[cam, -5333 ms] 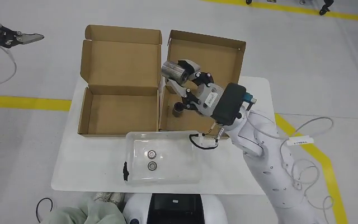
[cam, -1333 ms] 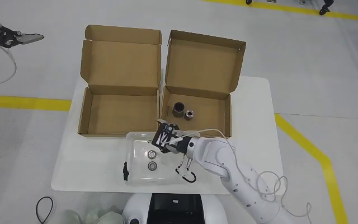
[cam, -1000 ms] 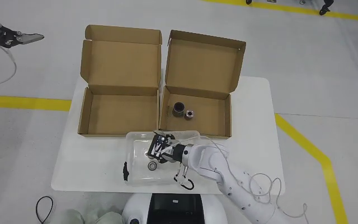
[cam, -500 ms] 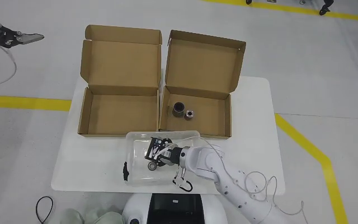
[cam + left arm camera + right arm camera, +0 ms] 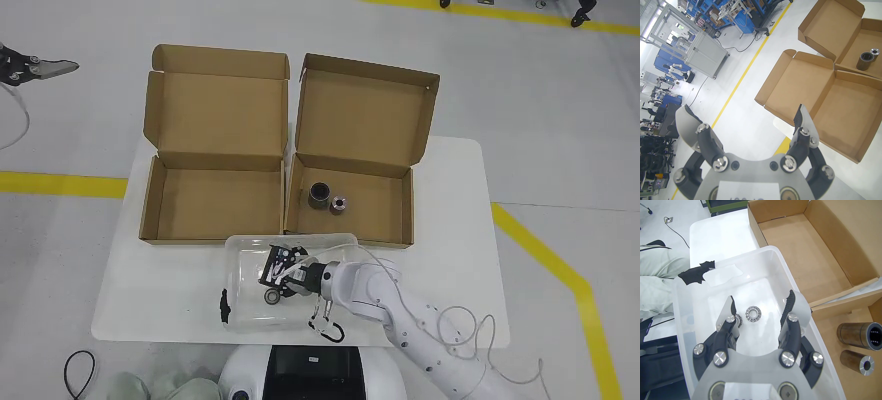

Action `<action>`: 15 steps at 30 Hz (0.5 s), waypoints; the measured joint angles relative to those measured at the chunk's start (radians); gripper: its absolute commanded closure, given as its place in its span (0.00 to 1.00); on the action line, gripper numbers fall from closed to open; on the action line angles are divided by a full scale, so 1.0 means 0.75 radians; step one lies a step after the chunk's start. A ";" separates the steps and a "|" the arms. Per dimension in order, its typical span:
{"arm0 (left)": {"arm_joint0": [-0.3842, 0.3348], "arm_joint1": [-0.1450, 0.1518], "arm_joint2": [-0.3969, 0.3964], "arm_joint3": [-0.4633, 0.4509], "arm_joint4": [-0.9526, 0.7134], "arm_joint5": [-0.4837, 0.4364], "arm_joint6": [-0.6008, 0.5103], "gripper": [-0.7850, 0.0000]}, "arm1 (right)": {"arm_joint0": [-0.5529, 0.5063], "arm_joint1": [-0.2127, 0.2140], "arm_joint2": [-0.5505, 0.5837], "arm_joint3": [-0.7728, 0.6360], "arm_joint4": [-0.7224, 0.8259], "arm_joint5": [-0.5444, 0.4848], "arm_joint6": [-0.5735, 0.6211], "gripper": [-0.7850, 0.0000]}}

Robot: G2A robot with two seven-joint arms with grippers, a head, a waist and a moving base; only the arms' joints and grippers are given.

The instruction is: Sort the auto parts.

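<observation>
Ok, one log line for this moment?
right gripper: open, over bearing in bin | left gripper: open, empty | cylinders: in box

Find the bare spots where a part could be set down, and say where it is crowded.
Bare: the left box floor; the right box beside its two cylinders; the table right of that box. Crowded: the bin, with two bearings and the right pincer.

A white table (image 5: 455, 170) stands on a pale grey, glossy floor (image 5: 560, 100). Yellow floor lines (image 5: 60, 184) run out from the table's left and right sides, and another passes beyond its far edge. Well past the table stand a metal-framed enclosure (image 5: 702, 47), blue racks (image 5: 745, 17) and dark office chairs (image 5: 657, 151). A black cable (image 5: 738, 51) trails across the floor there.
</observation>
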 measured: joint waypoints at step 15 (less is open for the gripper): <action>0.000 0.000 0.000 0.000 0.000 0.000 0.000 0.00 | 0.015 -0.017 -0.092 0.081 -0.050 0.012 0.039 0.47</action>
